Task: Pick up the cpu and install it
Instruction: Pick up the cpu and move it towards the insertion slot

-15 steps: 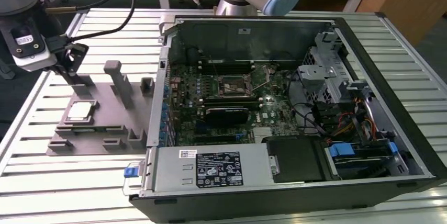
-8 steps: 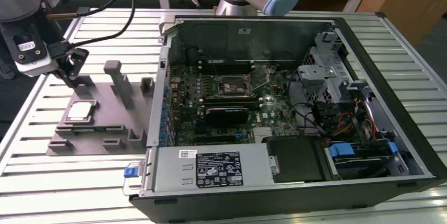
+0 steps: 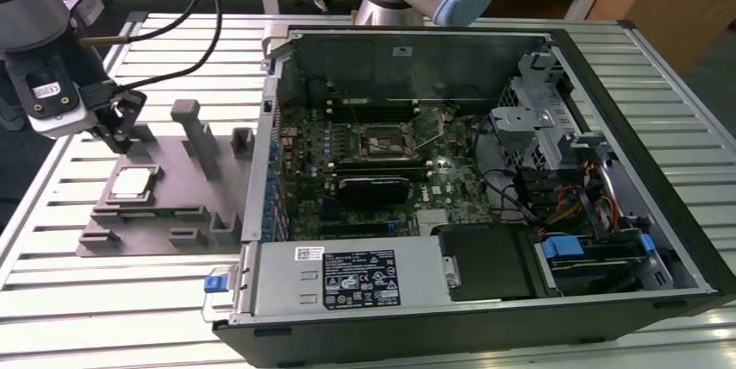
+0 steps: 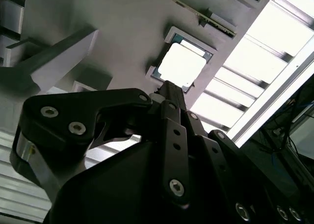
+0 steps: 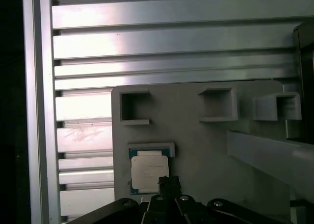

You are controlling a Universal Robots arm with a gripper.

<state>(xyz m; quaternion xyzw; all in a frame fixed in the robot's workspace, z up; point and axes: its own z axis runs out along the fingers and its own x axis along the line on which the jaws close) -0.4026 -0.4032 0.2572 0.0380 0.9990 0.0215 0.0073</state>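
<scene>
The end effector (image 5: 169,181), tips pressed together on nothing, is hovering above the grey holder block (image 5: 206,150) on the slatted surface (image 5: 147,52), the cpu (image 5: 148,171) lying flat (square, no long axis) almost directly beneath it, slightly off-centre.

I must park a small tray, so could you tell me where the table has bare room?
Bare slats of the silver slatted table lie on the near side of the grey plastic fixture plate, bordered by the open black computer case at the exterior view's right. The plate is crowded: the square silvery cpu, posts, the gripper over it.
</scene>
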